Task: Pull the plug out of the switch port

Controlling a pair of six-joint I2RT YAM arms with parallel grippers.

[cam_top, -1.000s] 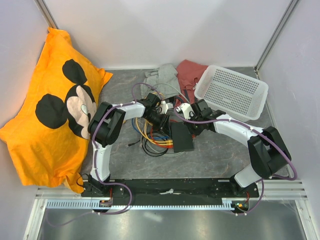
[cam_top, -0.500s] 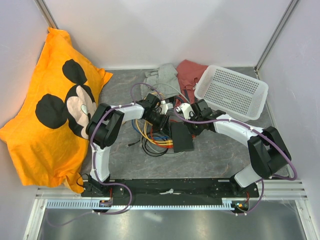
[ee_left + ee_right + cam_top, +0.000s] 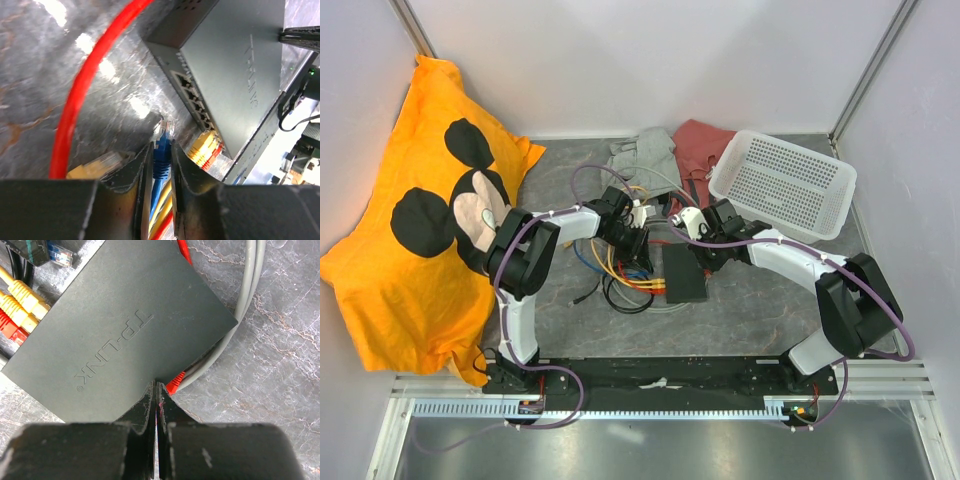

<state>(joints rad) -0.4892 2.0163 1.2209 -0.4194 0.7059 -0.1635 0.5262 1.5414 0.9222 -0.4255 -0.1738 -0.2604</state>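
The switch [image 3: 682,272] is a flat black box lying mid-table. In the left wrist view its port row [image 3: 195,100] faces me, and the near ports look empty. My left gripper [image 3: 161,145] is shut on a blue plug [image 3: 163,137], which hangs free a short way in front of the ports. Yellow and red plugs [image 3: 205,146] sit in the ports at the row's far end. My right gripper [image 3: 157,385] is shut with nothing in it, its tips pressed against the switch's [image 3: 125,325] opposite edge. The blue plug [image 3: 61,257] shows there too, clear of the box.
A red cable [image 3: 85,85] and a loose yellow plug [image 3: 97,165] lie left of the switch among tangled cables [image 3: 620,282]. A grey cable [image 3: 250,300] runs under the box. A white basket [image 3: 783,183], grey and red cloths [image 3: 660,152], and an orange pillow [image 3: 430,210] surround the area.
My left gripper has drawn back to the left, away from the switch's edge, with the blue plug in it. The right arm and the switch have stayed put.
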